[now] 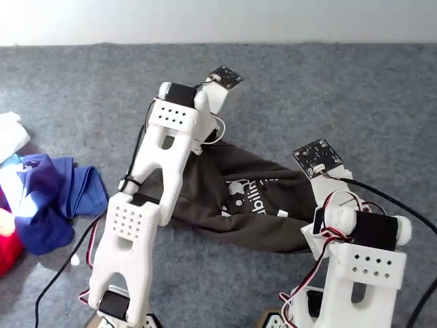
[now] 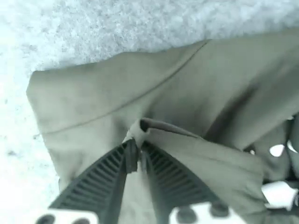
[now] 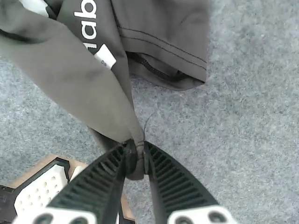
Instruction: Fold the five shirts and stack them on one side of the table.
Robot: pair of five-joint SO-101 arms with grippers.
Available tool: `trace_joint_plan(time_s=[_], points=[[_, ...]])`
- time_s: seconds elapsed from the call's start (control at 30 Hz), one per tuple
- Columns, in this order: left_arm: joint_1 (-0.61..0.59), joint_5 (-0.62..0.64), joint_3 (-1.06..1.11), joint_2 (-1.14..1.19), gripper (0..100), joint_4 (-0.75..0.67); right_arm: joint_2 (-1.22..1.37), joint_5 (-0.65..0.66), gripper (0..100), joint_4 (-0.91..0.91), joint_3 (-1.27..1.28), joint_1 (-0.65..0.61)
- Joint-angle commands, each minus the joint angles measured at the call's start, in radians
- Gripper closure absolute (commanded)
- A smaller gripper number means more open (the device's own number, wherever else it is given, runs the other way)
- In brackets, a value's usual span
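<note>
Crumpled olive shirt [image 1: 266,205] at the middle of the grey counter [image 1: 369,96], between the arms. The left hand [image 2: 135,156] is pinched shut on a raised fold, the right hand [image 3: 135,156] on a lifted edge. A heap of other shirts [image 1: 48,198] lies well apart.

A robotics test bench is indicated: a table [image 1: 355,89] covered in grey felt is backed by a pale wall [image 1: 218,20] at 12 o'clock, with coloured shirts [image 1: 41,198] heaped at 9 o'clock. White plastic arms [image 1: 153,178] with bare circuit boards [image 1: 317,157] and loose cables [image 1: 382,194] are set at 6 o'clock.
</note>
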Motion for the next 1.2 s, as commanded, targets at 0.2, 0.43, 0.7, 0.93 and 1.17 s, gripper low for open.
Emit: trace_joint_plan(time_s=[0.2,0.43,0.7,0.93,1.17], points=[[-0.035,0.008,0.091,-0.308,99,0.021,-0.012,-0.009,98.9,0.005,-0.094,0.019],[-0.126,0.008,0.087,-0.628,99,0.020,-0.001,-0.061,98.9,-0.015,-0.384,0.013],[-0.199,0.003,0.147,-0.942,99,0.021,-0.001,-0.054,98.9,-0.039,-0.531,0.013],[-0.203,0.002,0.590,-1.223,99,0.021,-0.001,-0.054,98.9,-0.042,-0.451,-0.022],[-0.201,0.000,1.104,-1.386,99,0.011,-0.001,-0.058,98.9,-0.074,-0.215,-0.133]])
